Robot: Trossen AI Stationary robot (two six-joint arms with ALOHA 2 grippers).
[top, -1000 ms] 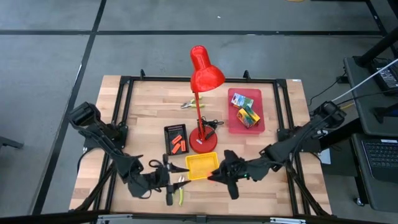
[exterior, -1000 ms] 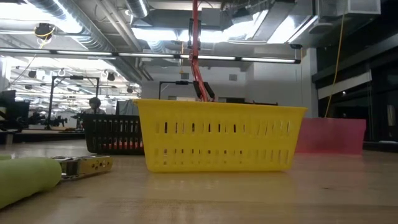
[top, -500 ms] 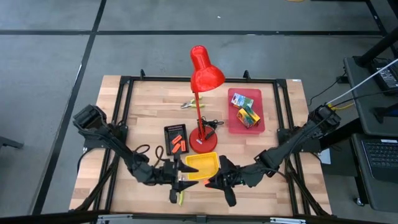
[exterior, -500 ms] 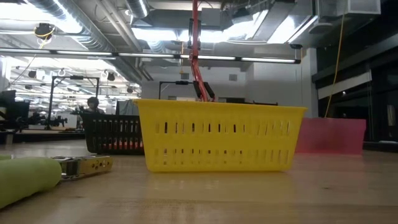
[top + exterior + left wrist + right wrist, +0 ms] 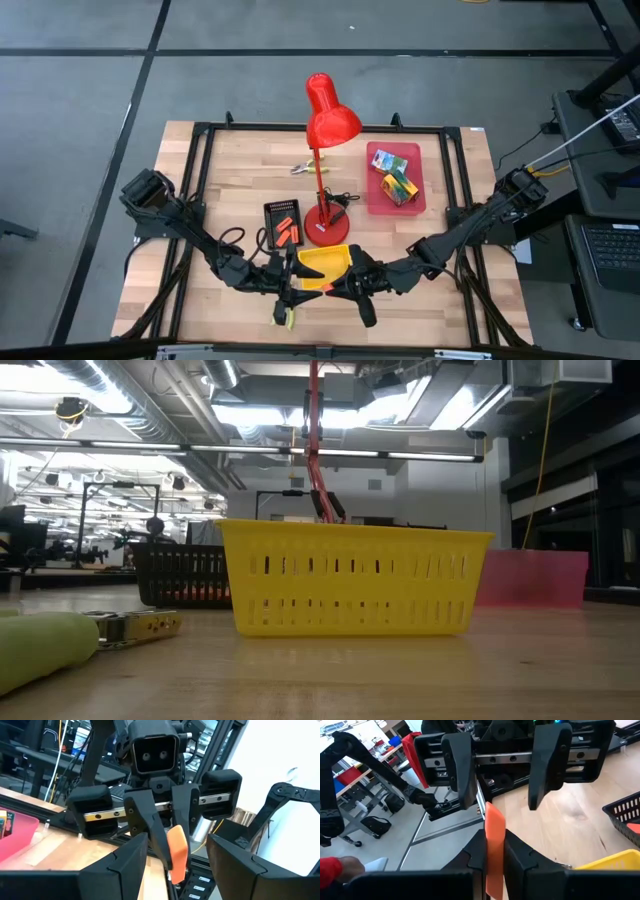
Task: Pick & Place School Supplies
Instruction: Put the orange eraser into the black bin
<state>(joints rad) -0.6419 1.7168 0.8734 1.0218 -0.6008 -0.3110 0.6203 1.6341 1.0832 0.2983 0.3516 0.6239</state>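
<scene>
My right gripper (image 5: 338, 288) is shut on a small orange piece (image 5: 495, 840), just in front of the yellow tray (image 5: 325, 263). My left gripper (image 5: 300, 283) faces it at close range, open. In the left wrist view its fingers (image 5: 130, 862) stand either side of the orange piece (image 5: 176, 847) without touching it. One pair of pliers (image 5: 289, 316) with yellow-green handles lies on the table under the left gripper. The other pair (image 5: 305, 167) lies behind the lamp. The crayon boxes (image 5: 396, 181) lie in the pink tray (image 5: 375, 200). More orange pieces (image 5: 288, 229) lie in the black tray (image 5: 271, 240). My right gripper pinches the orange piece between its two fingers (image 5: 520, 855), on its flat sides near its lower end (image 5: 495, 865). The piece's free end (image 5: 493, 815) sticks out past the fingertips toward the left gripper. It is lifted clear of the table.
The red desk lamp (image 5: 324, 225) stands on its base between the black and pink trays, just behind the yellow tray. In the low view the yellow tray (image 5: 350, 585) fills the middle and the pliers (image 5: 135, 625) lie at the left. Bare wood lies along the near edge.
My left gripper has moved toward the table's right edge and my right gripper toward its left edge, so they now face each other closely in front of the yellow tray. The orange piece has travelled with the right gripper.
</scene>
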